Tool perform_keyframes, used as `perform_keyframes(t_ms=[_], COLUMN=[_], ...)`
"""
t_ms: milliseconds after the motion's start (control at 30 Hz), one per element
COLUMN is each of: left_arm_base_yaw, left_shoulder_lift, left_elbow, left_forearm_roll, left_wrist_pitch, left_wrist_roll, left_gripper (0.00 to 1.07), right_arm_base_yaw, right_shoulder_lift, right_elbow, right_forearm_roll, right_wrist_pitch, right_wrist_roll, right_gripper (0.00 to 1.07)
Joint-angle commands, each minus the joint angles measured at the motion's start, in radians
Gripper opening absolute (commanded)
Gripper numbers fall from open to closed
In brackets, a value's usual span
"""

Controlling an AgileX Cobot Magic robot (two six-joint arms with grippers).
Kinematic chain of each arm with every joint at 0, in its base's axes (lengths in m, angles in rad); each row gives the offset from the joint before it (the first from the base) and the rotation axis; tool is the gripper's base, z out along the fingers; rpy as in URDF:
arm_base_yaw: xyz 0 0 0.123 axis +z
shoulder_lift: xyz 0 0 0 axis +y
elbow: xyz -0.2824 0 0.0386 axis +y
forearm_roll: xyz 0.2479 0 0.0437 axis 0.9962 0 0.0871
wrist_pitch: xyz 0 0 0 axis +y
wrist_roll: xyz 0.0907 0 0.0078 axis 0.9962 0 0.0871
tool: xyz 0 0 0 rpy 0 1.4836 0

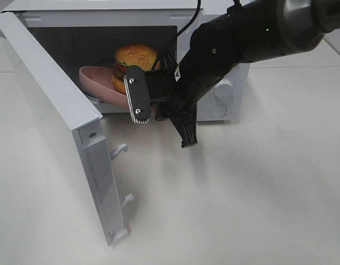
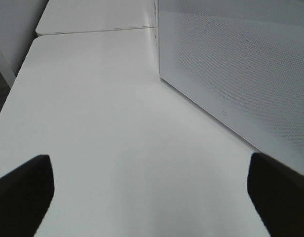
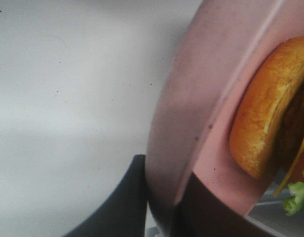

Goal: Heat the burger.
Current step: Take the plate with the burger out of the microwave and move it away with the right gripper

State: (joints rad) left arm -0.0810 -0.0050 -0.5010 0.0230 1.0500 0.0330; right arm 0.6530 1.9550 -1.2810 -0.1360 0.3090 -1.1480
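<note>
Microwave: white, standing on the white tabletop, its door swung wide open toward the left side of the overhead view.

Burger: golden-brown bun with lettuce, cheese and a dark patty showing at its edge; sits on the plate, inside the microwave's opening.

Plate: round, pink, tilted, resting partly inside the microwave with its near rim at the front of the opening.

Right gripper: black, reaching in at the microwave's mouth; its fingers are clamped on the plate's rim, one on each face of it.

Left gripper: low over bare tabletop beside the outer face of the microwave door; fingers spread wide, nothing between them.
</note>
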Motion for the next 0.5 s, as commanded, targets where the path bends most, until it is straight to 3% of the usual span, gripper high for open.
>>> perform_keyframes(t_ms=[33, 500], left_arm_base_yaw=[0.001, 0.001], left_shoulder_lift=[-0.023, -0.023], left_elbow=[0.003, 0.003], left_forearm_roll=[-0.001, -0.001], left_wrist_pitch=[-0.01, -0.01], left_wrist_roll=[0.0, 0.0], left_gripper=[1.0, 1.0], right_arm_base_yaw=[-0.017, -0.017], right_shoulder_lift=[-0.073, -0.234], right_elbow=[0.058, 0.272], right_forearm_roll=[-0.03, -0.036], right_wrist_pitch=[-0.069, -0.188], right_wrist_roll=[-0.003, -0.036], right_gripper=[0.0, 0.0])
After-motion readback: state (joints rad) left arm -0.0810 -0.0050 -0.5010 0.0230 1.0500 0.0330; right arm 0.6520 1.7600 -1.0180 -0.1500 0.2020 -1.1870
